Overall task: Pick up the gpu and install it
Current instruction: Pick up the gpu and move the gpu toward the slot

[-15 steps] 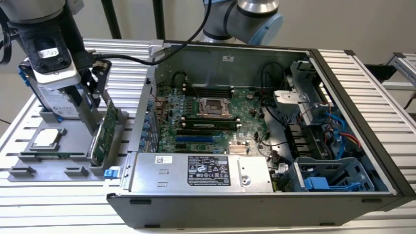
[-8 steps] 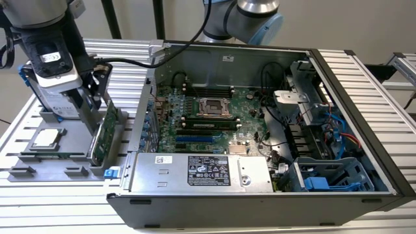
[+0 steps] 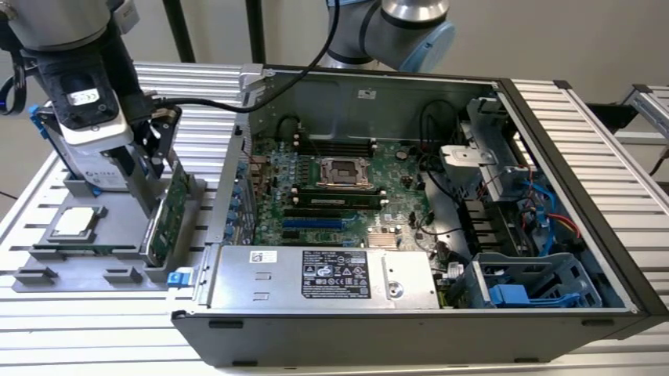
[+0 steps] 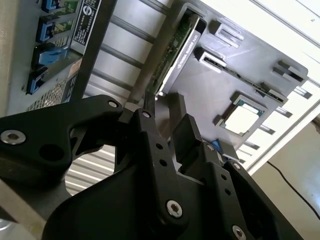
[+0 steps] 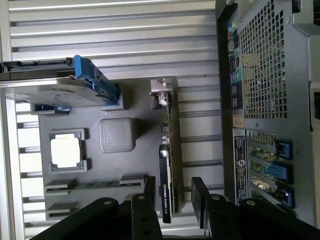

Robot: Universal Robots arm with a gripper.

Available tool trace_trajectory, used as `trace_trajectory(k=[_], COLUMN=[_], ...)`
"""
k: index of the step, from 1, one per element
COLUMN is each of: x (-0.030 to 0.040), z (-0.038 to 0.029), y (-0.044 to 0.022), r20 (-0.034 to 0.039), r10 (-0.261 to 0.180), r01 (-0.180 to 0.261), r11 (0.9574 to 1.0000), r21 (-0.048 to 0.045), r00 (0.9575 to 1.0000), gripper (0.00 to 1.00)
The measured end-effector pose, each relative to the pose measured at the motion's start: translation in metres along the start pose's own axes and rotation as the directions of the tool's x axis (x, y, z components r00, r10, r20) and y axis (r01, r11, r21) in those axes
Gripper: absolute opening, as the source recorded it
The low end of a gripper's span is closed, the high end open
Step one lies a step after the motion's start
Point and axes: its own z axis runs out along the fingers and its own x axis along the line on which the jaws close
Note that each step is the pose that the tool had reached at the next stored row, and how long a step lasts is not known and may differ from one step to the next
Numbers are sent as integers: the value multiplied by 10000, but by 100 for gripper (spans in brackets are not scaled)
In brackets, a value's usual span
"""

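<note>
**A:** gripper state?

**B:** gripper [image 5: 174,189] is spread wide and holds nothing. One of the fingers [image 5: 150,186] sits on each side of the gpu [image 5: 169,145]. The first wrist view shows a gap on both sides, so no contact that I can see.

**A:** where's the gpu?

**B:** It stands on edge in a slot of the grey tray [image 5: 140,165], right between the fingertips. The fingers straddle its black cooler [image 5: 166,200] end. The silver bracket [image 5: 161,92] is at the end far from the gripper. In the exterior view the gripper [image 3: 155,176] is directly over the gpu [image 3: 172,211], green face visible. It's not in the pc case [image 3: 585,157] yet.

**A:** any markings?

**B:** White lettering runs along the cooler edge, between the fingers. There's a large black-and-white label on the power supply [image 3: 334,274] inside the case. A sticker strip [image 5: 239,150] is on the case's rear panel, just past the gripper on the case side.

**A:** neighbours?

**B:** The processor chip [image 5: 66,151] is in its tray pocket on the gripper's opposite side from the case, well apart from the gpu. The hard drive [image 5: 60,90] with blue rails is past the chip, level with the bracket end. The case is just beside the tray, motherboard [image 3: 334,188] exposed.
</note>
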Motion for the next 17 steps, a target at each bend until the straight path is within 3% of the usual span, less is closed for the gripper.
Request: trace_trajectory(k=[8,17], x=[0,0], z=[17,80], y=[-1,-4], r20=[2,1], r10=[-1,-1], r01=[1,1], r11=[10000,10000], r21=[-2,-2], r00=[10000,10000], gripper=[100,100])
